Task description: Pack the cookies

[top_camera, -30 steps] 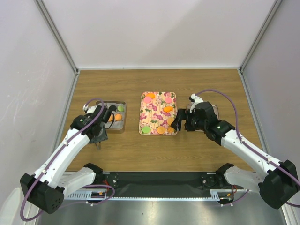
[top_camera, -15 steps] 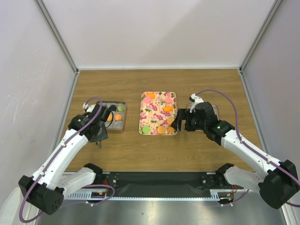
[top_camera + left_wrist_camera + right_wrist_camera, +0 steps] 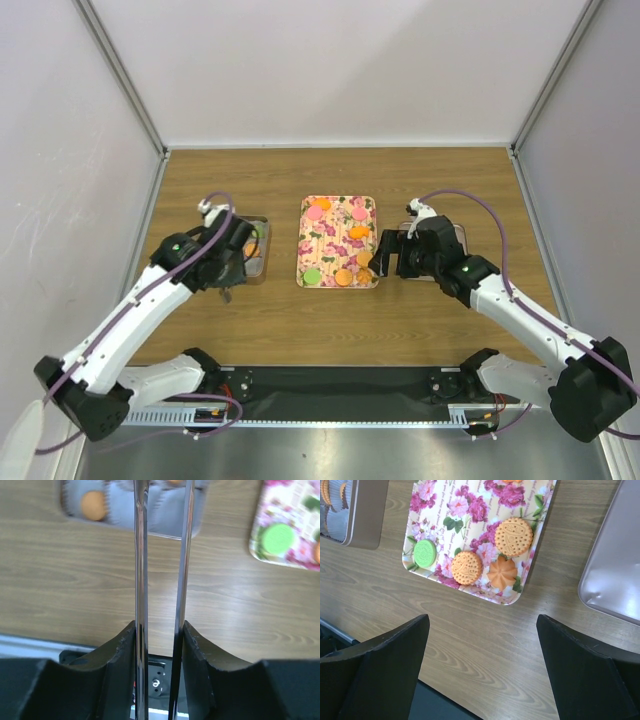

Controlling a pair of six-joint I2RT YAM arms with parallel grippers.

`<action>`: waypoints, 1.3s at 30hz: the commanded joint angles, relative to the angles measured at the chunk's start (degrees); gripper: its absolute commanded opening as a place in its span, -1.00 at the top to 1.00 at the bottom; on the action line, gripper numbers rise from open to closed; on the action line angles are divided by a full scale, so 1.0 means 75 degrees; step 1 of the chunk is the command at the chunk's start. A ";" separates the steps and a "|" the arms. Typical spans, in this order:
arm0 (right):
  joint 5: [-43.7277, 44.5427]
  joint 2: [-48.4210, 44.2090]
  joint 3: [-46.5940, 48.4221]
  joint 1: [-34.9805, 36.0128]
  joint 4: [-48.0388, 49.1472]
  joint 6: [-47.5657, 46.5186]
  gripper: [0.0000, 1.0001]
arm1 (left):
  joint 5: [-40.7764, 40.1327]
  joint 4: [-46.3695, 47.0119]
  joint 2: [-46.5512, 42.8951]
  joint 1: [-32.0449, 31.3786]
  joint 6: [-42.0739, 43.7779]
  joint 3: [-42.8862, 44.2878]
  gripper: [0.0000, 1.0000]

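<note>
Several cookies lie on the floral tray [image 3: 338, 243]: orange [image 3: 358, 232], pink [image 3: 314, 212] and green [image 3: 312, 275]. The right wrist view shows a green cookie [image 3: 424, 553] and three orange cookies [image 3: 467, 567] near the tray's near edge. An orange cookie [image 3: 93, 505] sits in a paper cup in the grey tin [image 3: 262, 268]. My left gripper [image 3: 232, 270] [image 3: 160, 630] is shut on metal tongs [image 3: 141, 570], whose tips run out of view towards the tin. My right gripper [image 3: 375, 262] [image 3: 482, 625] is open and empty, above the table by the tray's near right corner.
The tin's grey lid [image 3: 460, 235] [image 3: 615, 580] lies right of the tray, partly under the right arm. The tin [image 3: 365, 510] is left of the tray. White walls enclose the wooden table [image 3: 330, 320] on three sides, with a black rail along its near edge.
My left arm has swung right and forward with the tongs, now over the tin's near side. The right arm has barely moved.
</note>
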 commanded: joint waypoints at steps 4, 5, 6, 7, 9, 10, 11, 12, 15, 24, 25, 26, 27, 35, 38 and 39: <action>0.0410 -0.0004 0.0082 -0.0114 0.0097 -0.0127 -0.90 | -0.0139 0.0712 0.0989 -0.1412 -0.0362 0.0739 0.15; 0.0492 -0.0027 0.0070 -0.0161 0.0062 -0.0127 -0.91 | -0.0104 0.0957 0.1292 -0.1739 -0.0374 0.0821 0.15; 0.0527 -0.0028 0.0070 -0.0184 0.0050 -0.0127 -0.91 | -0.0069 0.0959 0.1295 -0.1893 -0.0374 0.0880 0.15; 0.0562 -0.0063 0.0070 -0.0219 0.0039 -0.0127 -0.90 | -0.0033 0.1191 0.1608 -0.2022 -0.0362 0.0927 0.15; 0.0644 -0.0075 0.0070 -0.0266 0.0015 -0.0115 -0.90 | 0.0048 0.1368 0.1950 -0.2386 -0.0339 0.1102 0.14; 0.0668 -0.0098 0.0058 -0.0278 0.0003 -0.0115 -0.90 | 0.0072 0.1485 0.2299 -0.2468 -0.0315 0.1172 0.14; 0.0715 -0.0098 0.0070 -0.0290 0.0003 -0.0115 -0.90 | 0.0084 0.1544 0.2430 -0.2550 -0.0292 0.1243 0.14; 0.0727 -0.0086 0.0047 -0.0301 0.0003 -0.0115 -0.90 | 0.0154 0.1603 0.2559 -0.2701 -0.0280 0.1336 0.14; 0.0750 -0.0051 0.0035 -0.0313 -0.0008 -0.0115 -0.90 | 0.0236 0.1639 0.2900 -0.2925 -0.0233 0.1408 0.14; 0.0715 -0.0028 0.0011 -0.0337 0.0039 -0.0115 -0.90 | 0.0471 0.1698 0.2655 -0.3242 -0.0596 0.0470 0.07; 0.0703 -0.0028 0.0011 -0.0337 0.0050 -0.0115 -0.90 | 0.0471 0.1686 0.2631 -0.3254 -0.0643 0.0412 0.07; 0.0692 -0.0039 0.0011 -0.0337 0.0050 -0.0115 -0.90 | 0.0471 0.1674 0.2619 -0.3277 -0.0667 0.0353 0.07; 0.0692 -0.0016 0.0011 -0.0348 0.0050 -0.0115 -0.90 | 0.0471 0.1639 0.2584 -0.3277 -0.0690 0.0330 0.07; 0.0657 -0.0039 0.0011 -0.0337 0.0039 -0.0115 -0.90 | 0.0529 0.1522 0.2619 -0.3464 -0.0772 0.0236 0.02; 0.0668 -0.0039 0.0000 -0.0337 0.0050 -0.0127 -0.90 | 0.0448 0.1381 0.2666 -0.3535 -0.0866 0.0189 0.02; 0.0657 -0.0051 0.0000 -0.0337 0.0050 -0.0115 -0.90 | 0.0436 0.1369 0.2654 -0.3558 -0.0924 0.0154 0.01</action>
